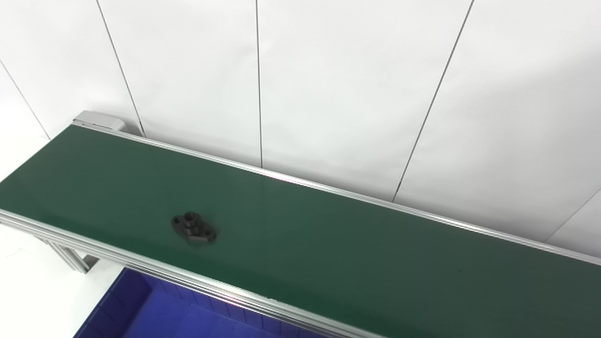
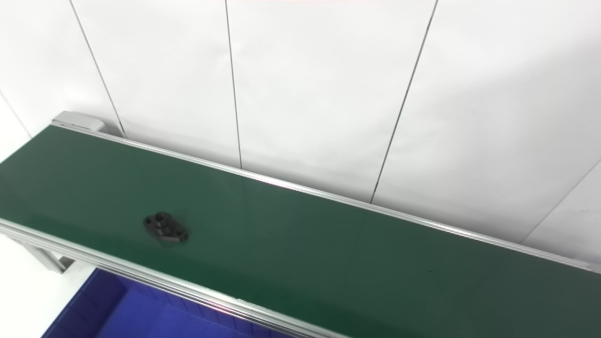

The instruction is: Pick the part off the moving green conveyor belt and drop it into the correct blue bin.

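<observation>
Only matte black flanged part [image 1: 193,227] on smooth belt [image 1: 328,244]

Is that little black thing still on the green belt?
Yes, the black part lies flat on the green belt, untouched; no hand is in view.

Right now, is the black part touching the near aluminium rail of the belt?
Apart. In the left eye view the black part lies on the green belt, with a strip of bare belt showing between it and the near rail.

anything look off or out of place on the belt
Nothing stands out. One black part lies flat on the belt, near its front edge; a blue bin sits below. No hands in view.
</observation>
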`<state>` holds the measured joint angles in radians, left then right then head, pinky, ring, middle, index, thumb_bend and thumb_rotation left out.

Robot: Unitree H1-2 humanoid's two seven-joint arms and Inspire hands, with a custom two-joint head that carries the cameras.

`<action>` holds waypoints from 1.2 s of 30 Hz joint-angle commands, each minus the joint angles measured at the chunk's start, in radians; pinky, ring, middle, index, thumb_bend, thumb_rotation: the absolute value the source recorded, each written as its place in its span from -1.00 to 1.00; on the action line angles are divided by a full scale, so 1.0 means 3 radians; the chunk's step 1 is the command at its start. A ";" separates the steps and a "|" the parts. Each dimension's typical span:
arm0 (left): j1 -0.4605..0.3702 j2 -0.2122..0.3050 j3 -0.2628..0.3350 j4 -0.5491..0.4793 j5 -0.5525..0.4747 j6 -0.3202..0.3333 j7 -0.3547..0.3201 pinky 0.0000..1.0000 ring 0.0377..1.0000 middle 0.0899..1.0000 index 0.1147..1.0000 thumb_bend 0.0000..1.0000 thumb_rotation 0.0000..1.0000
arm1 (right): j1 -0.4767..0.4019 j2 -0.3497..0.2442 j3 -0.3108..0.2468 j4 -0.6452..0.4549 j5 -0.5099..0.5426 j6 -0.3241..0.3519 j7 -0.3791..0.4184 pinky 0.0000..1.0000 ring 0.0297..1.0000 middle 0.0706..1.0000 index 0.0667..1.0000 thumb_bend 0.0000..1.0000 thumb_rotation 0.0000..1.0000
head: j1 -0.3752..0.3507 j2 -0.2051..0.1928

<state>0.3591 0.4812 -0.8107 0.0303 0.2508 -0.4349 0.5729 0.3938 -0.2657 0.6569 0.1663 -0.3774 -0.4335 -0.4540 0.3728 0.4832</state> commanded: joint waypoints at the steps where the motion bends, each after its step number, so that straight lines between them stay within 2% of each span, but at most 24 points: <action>1: 0.0001 0.0067 -0.0004 -0.0096 0.0032 -0.0117 0.0058 0.29 0.48 0.54 0.48 0.57 -0.10 | 0.0020 -0.0019 -0.0004 -0.0181 0.0010 -0.0121 -0.0131 0.67 0.75 0.80 0.91 0.62 0.30 | 0.0001 0.0007; 4: -0.0003 0.0084 -0.0015 -0.0105 0.0050 -0.0117 0.0102 0.29 0.49 0.55 0.49 0.55 -0.11 | 0.0039 -0.0032 -0.0015 -0.0320 0.0024 -0.0121 -0.0179 0.64 0.74 0.77 0.89 0.66 0.37 | 0.0002 0.0006; 6: -0.0003 0.0090 -0.0018 -0.0102 0.0063 -0.0117 0.0119 0.30 0.50 0.56 0.49 0.54 -0.10 | 0.0034 -0.0049 -0.0005 -0.0402 0.0095 -0.0121 -0.0177 0.85 0.82 0.79 0.90 0.65 0.31 | 0.0006 0.0009; 7: -0.0005 0.0094 -0.0020 -0.0104 0.0063 -0.0117 0.0124 0.30 0.50 0.56 0.49 0.54 -0.10 | 0.0000 -0.0079 0.0036 -0.0458 0.0157 -0.0121 -0.0212 0.86 0.83 0.79 0.90 0.65 0.31 | 0.0012 0.0014; 9: -0.0010 0.0103 -0.0024 -0.0109 0.0063 -0.0117 0.0132 0.31 0.51 0.57 0.50 0.53 -0.09 | -0.0070 -0.0130 0.0111 -0.0553 0.0254 -0.0121 -0.0292 0.83 0.84 0.81 0.91 0.61 0.21 | 0.0016 0.0012; 13: -0.0034 0.0106 -0.0050 -0.0103 0.0027 -0.0117 0.0138 0.33 0.53 0.58 0.51 0.53 -0.10 | -0.0146 -0.0208 0.0156 -0.0758 0.0277 -0.0121 -0.0419 0.78 0.80 0.80 0.91 0.62 0.22 | 0.0027 0.0012; 15: -0.0040 0.0106 -0.0049 -0.0102 0.0015 -0.0117 0.0132 0.33 0.53 0.58 0.52 0.54 -0.10 | -0.0161 -0.0230 0.0161 -0.0848 0.0361 -0.0121 -0.0397 0.96 0.86 0.83 0.94 0.59 0.16 | 0.0021 0.0017; 16: -0.0048 0.0107 -0.0053 -0.0097 0.0027 -0.0117 0.0147 0.33 0.53 0.57 0.52 0.54 -0.09 | -0.0141 -0.0216 0.0104 -0.0908 0.0400 -0.0121 -0.0330 0.86 0.83 0.81 0.96 0.62 0.17 | 0.0004 0.0022; 18: -0.0055 0.0109 -0.0049 -0.0090 0.0050 -0.0117 0.0158 0.33 0.52 0.57 0.52 0.54 -0.08 | -0.0104 -0.0189 -0.0018 -0.1011 0.0440 -0.0121 -0.0206 0.78 0.80 0.80 0.97 0.64 0.17 | -0.0009 0.0027; 20: -0.0054 0.0109 -0.0034 -0.0087 0.0069 -0.0117 0.0156 0.32 0.52 0.57 0.52 0.55 -0.04 | -0.0086 -0.0140 -0.0173 -0.1107 0.0458 -0.0118 -0.0079 0.79 0.81 0.81 0.98 0.65 0.15 | -0.0041 0.0041; 25: -0.0044 0.0117 0.0010 -0.0110 0.0073 -0.0117 0.0129 0.31 0.52 0.57 0.53 0.56 -0.02 | -0.0094 0.0063 -0.0532 -0.1226 0.0365 -0.0082 0.0179 0.58 0.71 0.72 0.91 0.65 0.11 | -0.0142 0.0077; 27: -0.0040 0.0117 0.0025 -0.0110 0.0070 -0.0117 0.0128 0.31 0.52 0.57 0.53 0.57 -0.01 | -0.0117 0.0149 -0.0637 -0.1243 0.0324 -0.0096 0.0241 0.56 0.69 0.71 0.89 0.65 0.11 | -0.0195 0.0102; 29: -0.0043 0.0120 0.0033 -0.0105 0.0087 -0.0117 0.0154 0.32 0.52 0.57 0.53 0.58 0.00 | -0.0205 0.0185 -0.0642 -0.1241 0.0368 -0.0116 0.0264 0.91 0.82 0.76 0.92 0.57 0.04 | -0.0264 0.0142; 30: -0.0044 0.0126 0.0036 -0.0107 0.0091 -0.0117 0.0163 0.32 0.52 0.57 0.53 0.58 0.01 | -0.0249 0.0205 -0.0648 -0.1233 0.0367 -0.0119 0.0274 0.95 0.86 0.79 0.92 0.56 0.03 | -0.0305 0.0155; 33: -0.0024 0.0163 0.0069 -0.0145 0.0044 -0.0117 0.0103 0.35 0.54 0.59 0.56 0.60 0.04 | -0.0352 0.0299 -0.0726 -0.1228 0.0262 -0.0118 0.0322 1.00 0.84 0.78 0.87 0.56 0.07 | -0.0454 0.0231; 34: -0.0019 0.0185 0.0080 -0.0169 0.0027 -0.0117 0.0080 0.35 0.54 0.60 0.56 0.60 0.04 | -0.0384 0.0340 -0.0764 -0.1258 0.0215 -0.0088 0.0381 1.00 0.84 0.78 0.87 0.56 0.07 | -0.0562 0.0296; 35: -0.0015 0.0199 0.0089 -0.0185 0.0017 -0.0117 0.0064 0.37 0.56 0.61 0.57 0.60 0.04 | -0.0402 0.0371 -0.0795 -0.1279 0.0186 -0.0067 0.0433 0.90 0.79 0.76 0.85 0.56 0.08 | -0.0562 0.0296; 36: -0.0013 0.0218 0.0094 -0.0202 0.0008 -0.0117 0.0058 0.38 0.57 0.61 0.57 0.59 0.04 | -0.0415 0.0407 -0.0823 -0.1308 0.0136 -0.0029 0.0481 0.84 0.76 0.75 0.84 0.56 0.08 | -0.0675 0.0355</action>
<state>0.3484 0.5204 -0.7934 0.0023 0.2506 -0.4356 0.5873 0.2725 -0.1594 0.4174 -0.1778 -0.3113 -0.4328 -0.3359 0.2056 0.5706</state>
